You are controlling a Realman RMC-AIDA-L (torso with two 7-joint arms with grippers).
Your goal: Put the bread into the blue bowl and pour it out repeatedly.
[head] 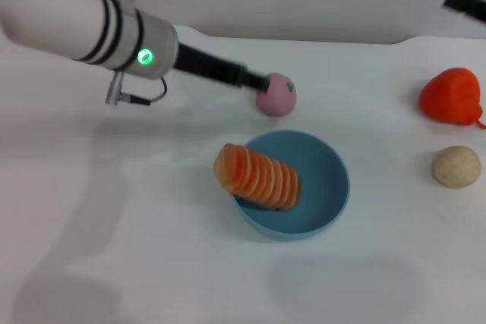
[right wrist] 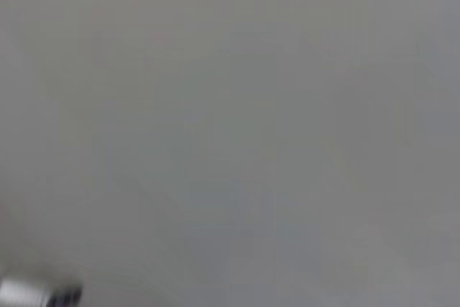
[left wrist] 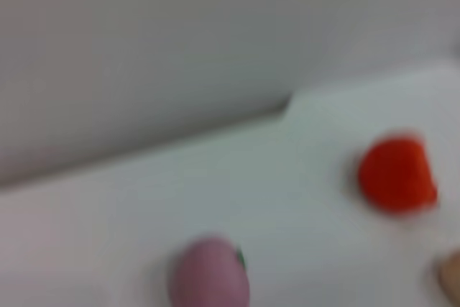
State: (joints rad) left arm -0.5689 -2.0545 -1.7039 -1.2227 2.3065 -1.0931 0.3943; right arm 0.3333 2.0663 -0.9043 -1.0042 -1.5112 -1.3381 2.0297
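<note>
Nearest, the blue bowl on the white tabletop holds the bread, leaning over its left rim. Beyond, the left tool touches a pink ball; its opening cannot be told.

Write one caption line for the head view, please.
Bread leaning in the blue bowl, left claw beside a pink ball.

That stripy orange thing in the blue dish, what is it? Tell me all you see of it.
It is the bread, a long toy loaf of orange and cream ridges, plastic-looking. It lies tilted in the blue bowl, one end inside, the other propped over the rim on the robot's left. Nothing grips it; only the bowl touches it.
</note>
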